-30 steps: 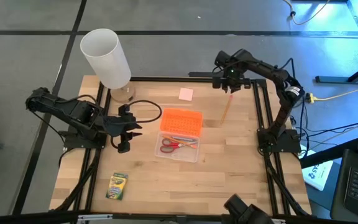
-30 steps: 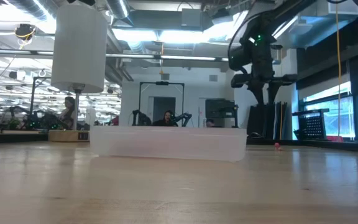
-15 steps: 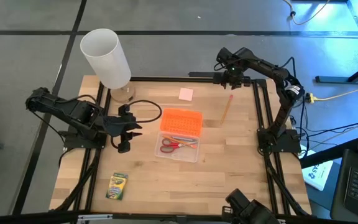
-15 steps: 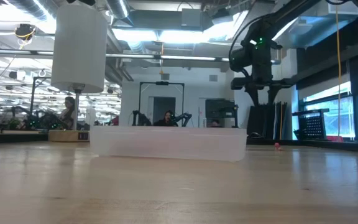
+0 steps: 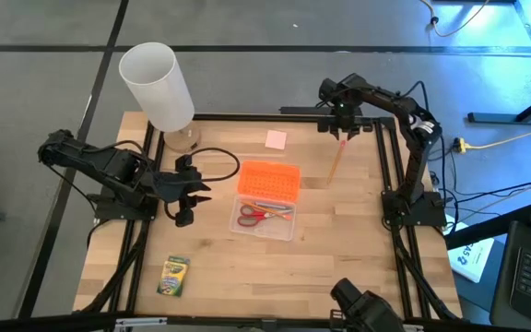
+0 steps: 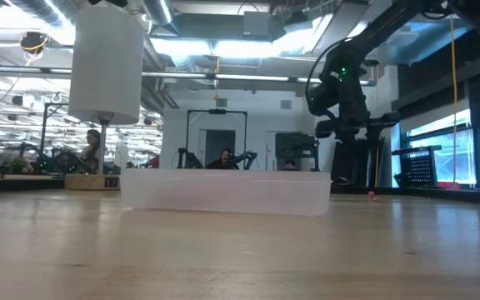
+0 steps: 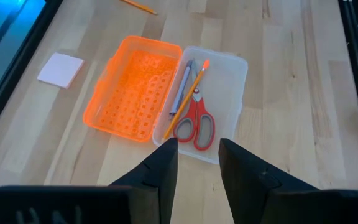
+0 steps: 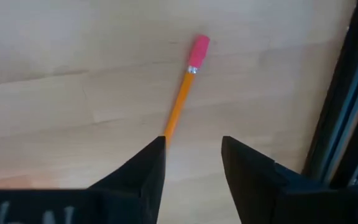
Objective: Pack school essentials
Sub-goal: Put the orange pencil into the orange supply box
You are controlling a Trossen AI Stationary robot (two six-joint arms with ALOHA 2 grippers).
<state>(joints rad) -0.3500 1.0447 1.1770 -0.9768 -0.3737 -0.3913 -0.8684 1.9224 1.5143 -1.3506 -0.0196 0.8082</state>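
Right gripper (image 5: 342, 129) up at the far right part of the table (image 5: 339, 249), above the eraser end of the loose orange pencil (image 5: 335, 162). Fingers (image 8: 143, 171) apart, nothing between them; in the right wrist view the pencil (image 8: 182, 93) lies flat on the wood, pink tip pointing away, its near end running in between the finger tips. Not touching it, still above it.

Left gripper (image 5: 184, 192) parked at the left side of the table, just beside the clear box (image 5: 265, 217). Fingers (image 7: 160, 171) apart, empty, aimed at the box.

Clear box (image 7: 225, 99) mid-table, open, orange lid (image 5: 268, 181) lying flipped alongside its far edge, touching. Inside: red-handled scissors (image 7: 194, 124), a second orange pencil (image 7: 188, 96) lying across them, a grey pen (image 7: 182, 87) next to it.

Pink sticky note pad (image 5: 276, 139) out on the wood beyond the lid, well apart from the box. Crayon box (image 5: 173, 275) flat near the front left corner, well apart from everything else.

Tall white cylinder (image 5: 158, 88) at the far left corner.
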